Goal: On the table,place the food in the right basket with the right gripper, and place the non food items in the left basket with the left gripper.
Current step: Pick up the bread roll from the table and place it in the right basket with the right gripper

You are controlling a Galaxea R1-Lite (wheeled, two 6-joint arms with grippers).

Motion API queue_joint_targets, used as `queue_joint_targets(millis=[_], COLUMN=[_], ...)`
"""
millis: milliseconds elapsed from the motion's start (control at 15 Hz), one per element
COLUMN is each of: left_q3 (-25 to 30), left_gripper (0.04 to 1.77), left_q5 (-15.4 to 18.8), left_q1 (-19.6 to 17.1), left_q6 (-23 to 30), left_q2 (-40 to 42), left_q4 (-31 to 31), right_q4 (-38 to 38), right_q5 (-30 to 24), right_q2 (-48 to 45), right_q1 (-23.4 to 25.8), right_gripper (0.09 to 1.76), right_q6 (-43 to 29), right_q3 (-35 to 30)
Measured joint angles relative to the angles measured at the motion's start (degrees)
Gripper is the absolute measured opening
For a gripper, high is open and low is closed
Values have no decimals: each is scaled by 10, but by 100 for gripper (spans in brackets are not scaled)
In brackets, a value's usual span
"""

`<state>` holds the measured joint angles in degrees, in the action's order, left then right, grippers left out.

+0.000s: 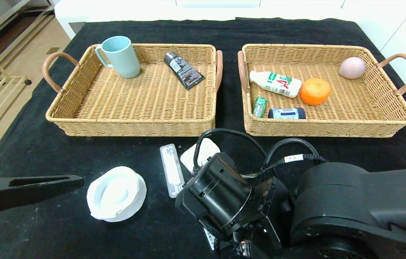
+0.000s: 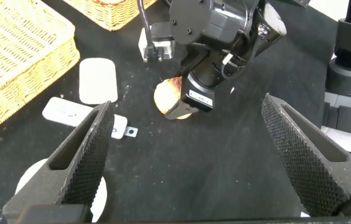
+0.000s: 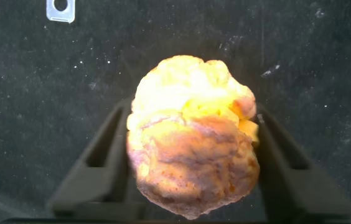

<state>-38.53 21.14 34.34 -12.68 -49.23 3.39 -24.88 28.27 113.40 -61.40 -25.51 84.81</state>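
A lumpy pinkish-brown bun (image 3: 191,137) sits between the two fingers of my right gripper (image 3: 191,112), which press on both its sides just above the black table (image 1: 62,230). The left wrist view shows the same bun (image 2: 166,96) under that gripper (image 2: 185,106). In the head view the right arm (image 1: 224,194) hides it. My left gripper (image 1: 77,181) hovers open at the near left with nothing between its fingers (image 2: 82,155). On the cloth lie a white dish (image 1: 116,193), a white case (image 1: 171,175) and a soap-like block (image 1: 203,151).
The left basket (image 1: 131,124) holds a blue cup (image 1: 120,56) and a black tube (image 1: 183,69). The right basket (image 1: 332,127) holds an orange (image 1: 315,91), a gum pack (image 1: 259,107), a blue jar (image 1: 286,113), a white bottle (image 1: 275,83) and a pink egg-shaped ball (image 1: 352,67).
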Motion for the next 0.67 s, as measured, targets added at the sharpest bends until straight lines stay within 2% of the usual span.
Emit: queue_joint_targets(millis=[200,467,667], left_q3=[0,1,1], left_gripper=[172,172,172], left_q5=[0,0,0], left_q1=[0,0,0], left_q6=[0,0,0], left_q2=[0,-1,-2], left_q4=[0,0,0], right_q4=[0,0,3], right_q5=[0,0,-1], right_q2=[0,1,4], right_q1=[0,0,0], right_gripper=[102,93,88], right_q6=[0,0,0], right_q3=[1,66,15])
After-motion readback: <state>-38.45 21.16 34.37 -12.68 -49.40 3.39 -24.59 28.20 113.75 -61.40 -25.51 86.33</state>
